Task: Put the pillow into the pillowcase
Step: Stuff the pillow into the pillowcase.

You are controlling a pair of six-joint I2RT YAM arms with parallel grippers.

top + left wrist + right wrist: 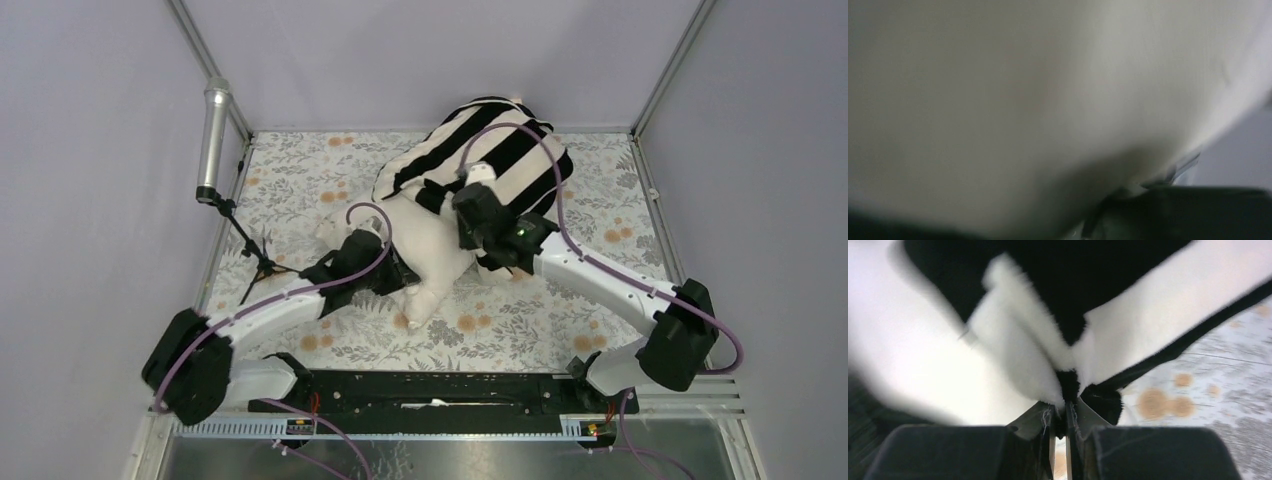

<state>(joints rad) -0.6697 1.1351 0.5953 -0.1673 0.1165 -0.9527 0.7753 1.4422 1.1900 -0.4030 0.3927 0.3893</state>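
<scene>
While the right end effector [1060,412] sits clamped on the pillowcase [1148,325] edge, we judge: hold it taut, push pillow [432,255] deeper. Left end effector [388,270]: apart or together, we cannot tell.

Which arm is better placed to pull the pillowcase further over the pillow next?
Right, probably: the right gripper is shut on the pillowcase edge. The left gripper is at the bare pillow, with only cream fabric in its view.

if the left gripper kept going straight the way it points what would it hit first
The pillow: its cream cloth fills the left wrist view right ahead of the left gripper, and from above the gripper looks pressed against it, though contact is hard to confirm.
</scene>
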